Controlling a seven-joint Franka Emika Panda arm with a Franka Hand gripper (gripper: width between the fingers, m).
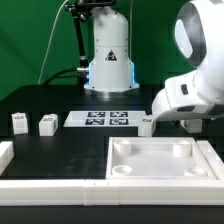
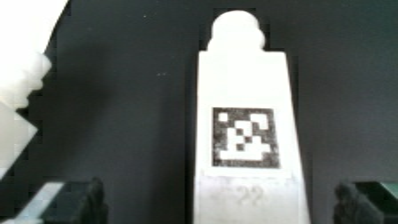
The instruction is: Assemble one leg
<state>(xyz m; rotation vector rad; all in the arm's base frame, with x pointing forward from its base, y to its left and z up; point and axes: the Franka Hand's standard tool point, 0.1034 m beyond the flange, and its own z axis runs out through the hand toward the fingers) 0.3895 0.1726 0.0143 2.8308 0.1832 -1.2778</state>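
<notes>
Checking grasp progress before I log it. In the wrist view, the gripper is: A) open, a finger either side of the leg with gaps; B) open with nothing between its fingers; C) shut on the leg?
A: dark gaps separate the leg from both fingers of the gripper.

The marker board [image 1: 100,118] lies flat on the black table [image 1: 60,148], with its two rows of black-and-white tags facing up. The tabletop [image 1: 150,160] is a large white square with a raised rim and round sockets at its corners. It lies in front of the board, toward the exterior view's right of it and apart from it. A white rail [image 1: 50,185] runs in front of the board and to its left in the exterior view. A green curtain [image 1: 30,40] hangs behind the board.
</notes>
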